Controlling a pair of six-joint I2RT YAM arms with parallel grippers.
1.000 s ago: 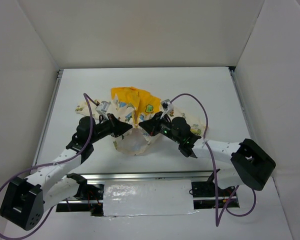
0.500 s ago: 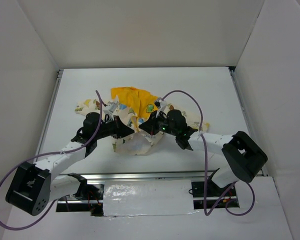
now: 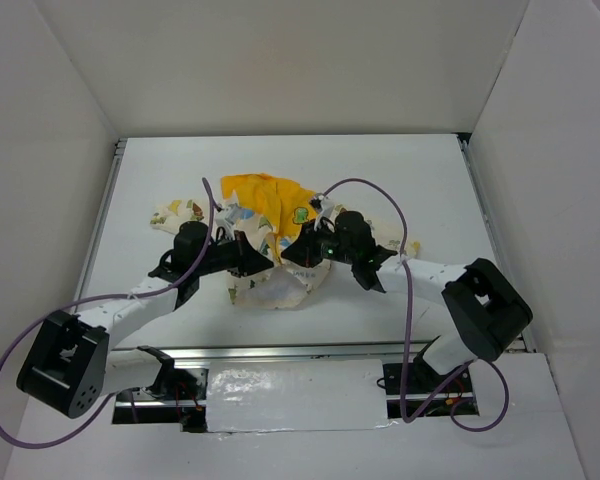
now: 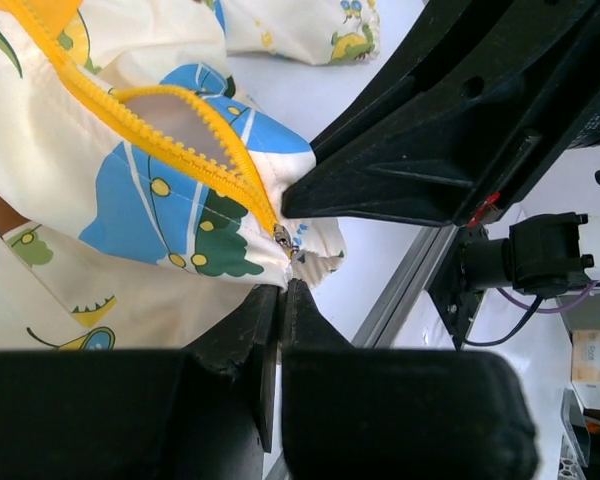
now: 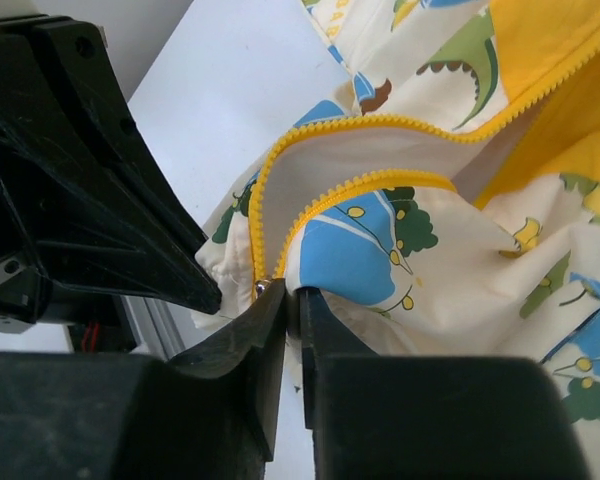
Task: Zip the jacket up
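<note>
Moved over the last second: both arms, elbows swung inward, tips drawn closer together at the hem.

Item 1, jacket (image 3: 265, 205): lay crumpled at mid-table, yellow hood toward 12 o'clock, hem toward 6 o'clock, sleeves out to 9 and 3 o'clock. The front stood open.

Item 2, zipper (image 5: 360, 185): yellow teeth, both rows parted and curving apart from their bottom ends, where a small metal piece showed.

Item 3, left gripper (image 4: 280, 292): jaws all but closed, pinching the hem at the foot of one tooth row.

Item 4, right gripper (image 5: 289, 293): jaws nearly together on the hem at the foot of the other row; firmness of hold could not be told.

Item 5, table (image 3: 420, 180): white, bearing the jacket.

Note: the two zipper feet probably sat close enough for joining; no teeth had meshed, so zipping had not begun.
</note>
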